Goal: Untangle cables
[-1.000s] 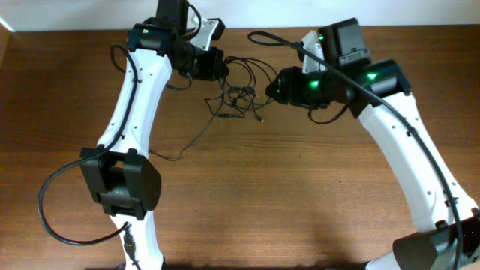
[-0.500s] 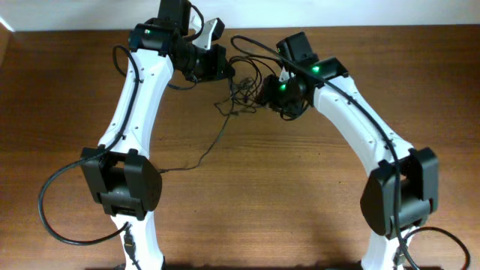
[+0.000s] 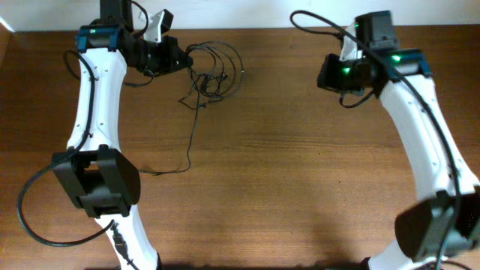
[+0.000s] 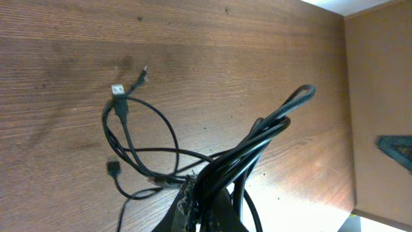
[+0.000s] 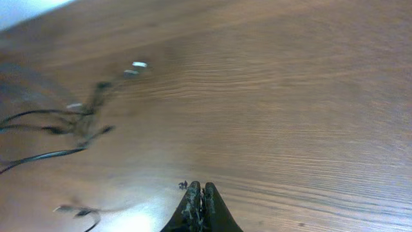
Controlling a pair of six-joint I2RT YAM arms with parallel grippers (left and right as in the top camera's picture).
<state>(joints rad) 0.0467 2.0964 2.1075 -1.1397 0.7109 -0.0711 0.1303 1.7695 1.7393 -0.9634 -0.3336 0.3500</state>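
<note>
The cables (image 3: 215, 66) are a bunch of thin black cords with loose loops at the back left of the wooden table (image 3: 285, 172). One long strand (image 3: 187, 142) trails from the bunch toward the front. My left gripper (image 3: 180, 58) is shut on the bunch at its left side. In the left wrist view the cords (image 4: 257, 138) run out of the jaws (image 4: 205, 205), and small plug ends (image 4: 118, 90) hang above the wood. My right gripper (image 3: 324, 73) is shut and empty, well to the right of the cables. Its closed jaws (image 5: 200, 193) hover over bare wood, with the cables (image 5: 80, 113) blurred at far left.
The table's back edge meets a white wall (image 3: 262, 11) just behind the cables. The two arm bases (image 3: 97, 184) (image 3: 431, 232) stand at the front left and front right. A tan side panel (image 4: 380, 77) borders the table in the left wrist view.
My left gripper has pulled the cable bunch to the left. My right gripper has left the bunch and swung far right, with nothing in it. The long strand followed to the left.
</note>
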